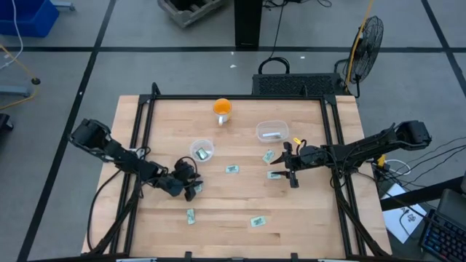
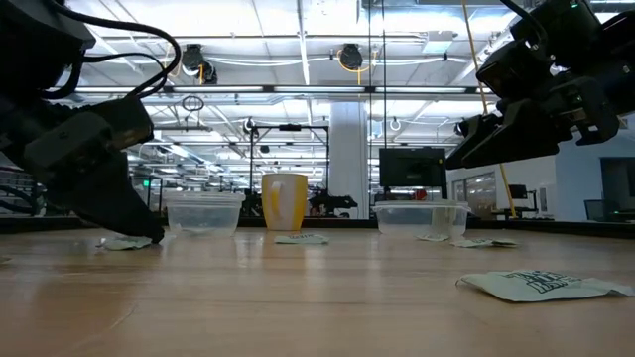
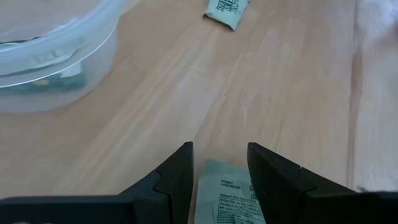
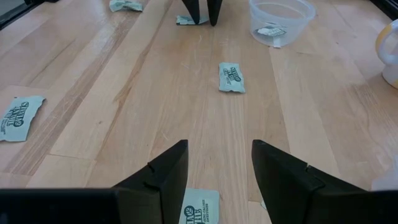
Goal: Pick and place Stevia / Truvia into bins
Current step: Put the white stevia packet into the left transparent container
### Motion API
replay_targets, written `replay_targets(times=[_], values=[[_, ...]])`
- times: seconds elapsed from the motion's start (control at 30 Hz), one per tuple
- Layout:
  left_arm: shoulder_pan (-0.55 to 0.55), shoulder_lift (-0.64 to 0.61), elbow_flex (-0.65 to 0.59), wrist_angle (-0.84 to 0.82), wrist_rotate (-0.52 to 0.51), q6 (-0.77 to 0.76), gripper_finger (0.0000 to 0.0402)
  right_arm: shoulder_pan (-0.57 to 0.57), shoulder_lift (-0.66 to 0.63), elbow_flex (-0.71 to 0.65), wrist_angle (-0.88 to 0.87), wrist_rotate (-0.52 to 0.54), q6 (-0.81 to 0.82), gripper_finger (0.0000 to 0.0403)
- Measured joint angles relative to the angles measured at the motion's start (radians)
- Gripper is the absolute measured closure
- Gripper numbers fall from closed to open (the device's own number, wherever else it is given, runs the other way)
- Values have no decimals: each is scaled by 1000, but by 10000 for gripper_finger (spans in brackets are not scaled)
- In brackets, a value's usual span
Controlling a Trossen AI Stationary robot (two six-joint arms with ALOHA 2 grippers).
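Wooden table (image 1: pixel 313 218) carries scattered green-and-white sachets, both arms low over it. Going near to far in the high view:

- Two loose sachets lie at 6 o'clock, one (image 1: pixel 191 215) left, one (image 1: pixel 256 221) right, untouched.
- Left gripper (image 1: pixel 191 188) is at 8 o'clock from table centre, tips down on a sachet (image 3: pixel 231 198). Fingers are spread, one on each side of the packet, not yet pinching. Step in hand, by my judgement: closing on this packet.
- Right gripper (image 1: pixel 291 175), at 3 o'clock, hangs above another sachet (image 4: pixel 200 208), fingers spread and empty, lifted clear of the wood in the low view.
- Further sachets: one (image 1: pixel 232 169) at centre, one (image 1: pixel 268 156) just beyond the right gripper.
- Round bin (image 1: pixel 202 151) stands just beyond the left gripper and holds at least one packet. Rounded-rectangular bin (image 1: pixel 272 132) at 1 o'clock holds one.
- Orange-topped cup (image 1: pixel 222 110) at 12 o'clock is no part of the task.

Assessment: early to middle stage, most packets out. Next move calls for a firm pinch on a thin, flat packet, a lift, then a short carry to the round bin.
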Motion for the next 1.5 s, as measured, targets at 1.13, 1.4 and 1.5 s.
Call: replay_targets(times=[1.13,1.4,1.5], values=[[-3,-54,9,37,-67,83,399,0,0,0,1,0,-2,232],[-2,-110,83,49,-207,302,399,0,0,0,3,0,-3,232],[14,-129,111,50,-304,435,399,0,0,0,3,0,-7,232]])
